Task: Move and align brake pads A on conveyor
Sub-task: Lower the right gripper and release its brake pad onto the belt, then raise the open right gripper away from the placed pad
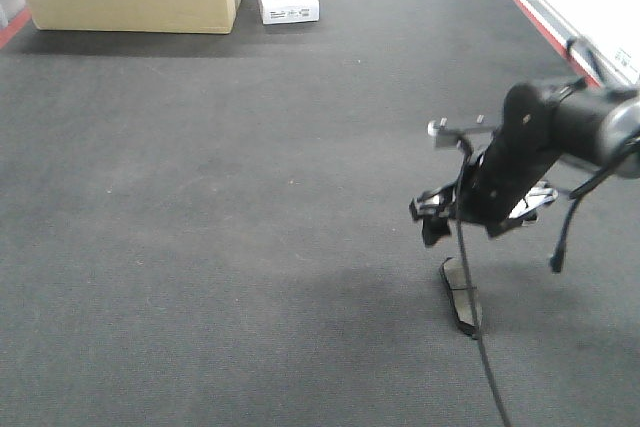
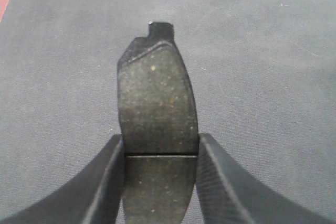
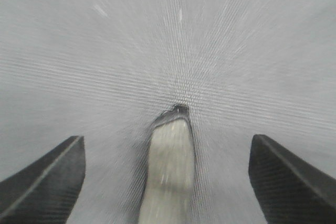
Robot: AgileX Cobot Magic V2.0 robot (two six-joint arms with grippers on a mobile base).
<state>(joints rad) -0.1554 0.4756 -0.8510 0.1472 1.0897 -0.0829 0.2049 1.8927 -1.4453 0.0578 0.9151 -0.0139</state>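
- Judging by its gritty, speckled face, the first brake pad (image 2: 157,98) is a stiff, dense slab. It is probably heavy for its size and unlikely to flex or slide in a grip, though an edge might chip if it were dropped.
- The best hold is probably across the narrow width at the thin middle groove, where the weight balances and the pad should not swing.
- The left gripper (image 2: 160,140) holds it just there: its jaws press on the two long edges at the groove, pinching the pad with no gap on either side.
- That pad points away from the wrist over the conveyor (image 2: 273,51). It is lifted, not resting on the belt.
- The right gripper (image 3: 167,140) has its jaws spread wide and touches nothing.
- The second brake pad (image 3: 168,171) lies between those jaws, apart from both, and is blurred in the wrist view.
- In the front view this second brake pad (image 1: 462,297) lies on the belt towards its right side, beneath the right gripper.
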